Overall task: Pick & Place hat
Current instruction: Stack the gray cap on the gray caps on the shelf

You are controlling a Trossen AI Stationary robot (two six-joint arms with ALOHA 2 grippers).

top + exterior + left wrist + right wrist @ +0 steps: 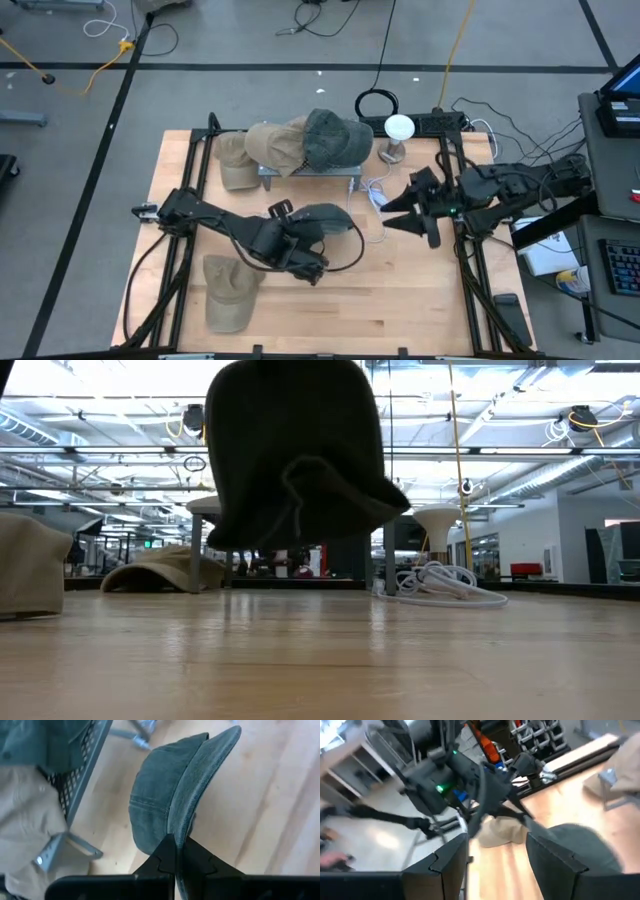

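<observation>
Pick was done, place still ahead: the left end effector [175, 851] was clamped tight on the dark hat's [325, 220] brim, lifted above desk [400, 300] centre, right end effector [408, 210] gaping empty at three o'clock.

Grey floor [250, 50] with cables; bright ceiling lights [520, 380] overhead.

Bright overhead lighting; blurred right wrist view

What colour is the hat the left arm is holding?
Dark grey-green, faded denim-like hat, pinched by the left gripper; clearest in the left wrist view.
</observation>
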